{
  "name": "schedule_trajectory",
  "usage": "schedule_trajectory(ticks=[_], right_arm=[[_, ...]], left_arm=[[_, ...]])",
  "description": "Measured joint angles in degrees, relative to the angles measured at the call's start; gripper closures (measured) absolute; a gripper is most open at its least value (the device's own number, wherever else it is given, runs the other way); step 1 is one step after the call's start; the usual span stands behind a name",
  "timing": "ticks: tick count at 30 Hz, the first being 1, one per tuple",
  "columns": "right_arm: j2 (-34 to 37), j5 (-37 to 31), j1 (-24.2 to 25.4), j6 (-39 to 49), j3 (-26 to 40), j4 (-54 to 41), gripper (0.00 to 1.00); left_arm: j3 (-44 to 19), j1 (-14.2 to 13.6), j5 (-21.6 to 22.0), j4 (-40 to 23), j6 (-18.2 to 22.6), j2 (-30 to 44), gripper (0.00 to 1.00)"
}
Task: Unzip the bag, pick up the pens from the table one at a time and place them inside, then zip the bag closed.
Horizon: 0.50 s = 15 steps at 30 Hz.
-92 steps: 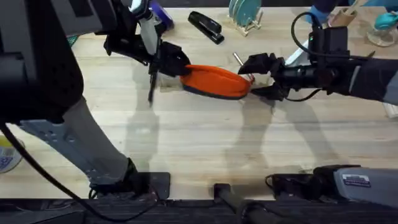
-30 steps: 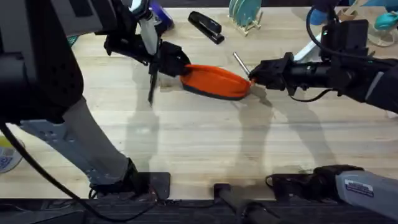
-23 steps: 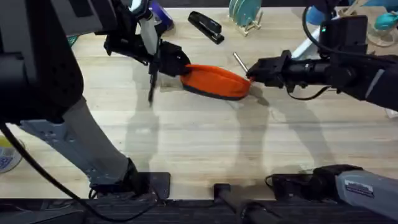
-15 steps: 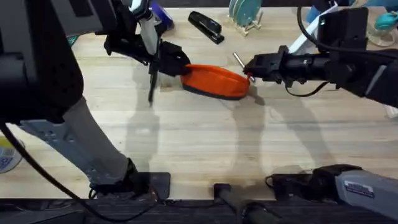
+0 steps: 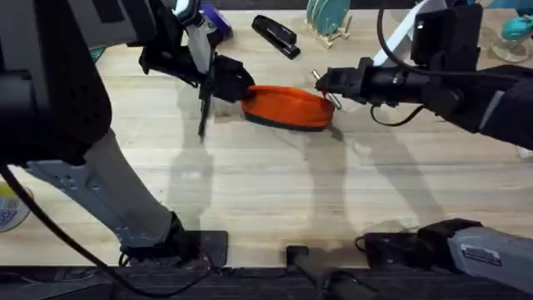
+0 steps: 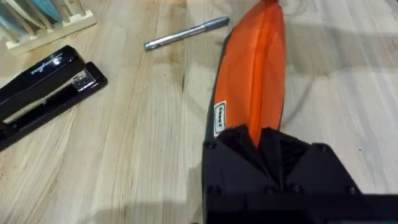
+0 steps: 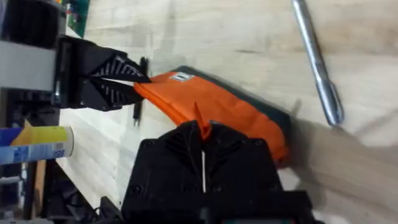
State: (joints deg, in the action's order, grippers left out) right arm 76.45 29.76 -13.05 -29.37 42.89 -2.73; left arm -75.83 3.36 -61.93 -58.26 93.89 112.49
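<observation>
The orange bag (image 5: pixel 287 107) lies on the table (image 5: pixel 266 192), its zip running along the top. My left gripper (image 5: pixel 241 90) is shut on the bag's left end, seen close in the left wrist view (image 6: pixel 258 134). My right gripper (image 5: pixel 326 84) is at the bag's right end, shut on the orange zip pull (image 7: pixel 201 124). A silvery pen (image 5: pixel 316 77) lies just behind the right gripper, partly hidden by it, and shows whole in the wrist views (image 6: pixel 186 34) (image 7: pixel 317 62). A black pen (image 5: pixel 202 112) lies on the table left of the bag.
A black stapler (image 5: pixel 275 35) sits behind the bag, also in the left wrist view (image 6: pixel 43 93). A small wooden rack (image 5: pixel 326 21) stands at the back. A yellow can (image 7: pixel 37 149) shows far off. The table's front half is bare wood.
My right gripper was open around the bag's right end; it has shut there and moved left and back. The left gripper has stayed put on the bag.
</observation>
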Motion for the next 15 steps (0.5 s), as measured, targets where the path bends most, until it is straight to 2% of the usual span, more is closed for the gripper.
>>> schedule_trajectory(ticks=[15], right_arm=[[6.24,-0.42,-4.25,1.37,0.15,10.50,0.970]], left_arm=[[0.00,0.00,0.02,0.00,0.00,0.00,0.959]])
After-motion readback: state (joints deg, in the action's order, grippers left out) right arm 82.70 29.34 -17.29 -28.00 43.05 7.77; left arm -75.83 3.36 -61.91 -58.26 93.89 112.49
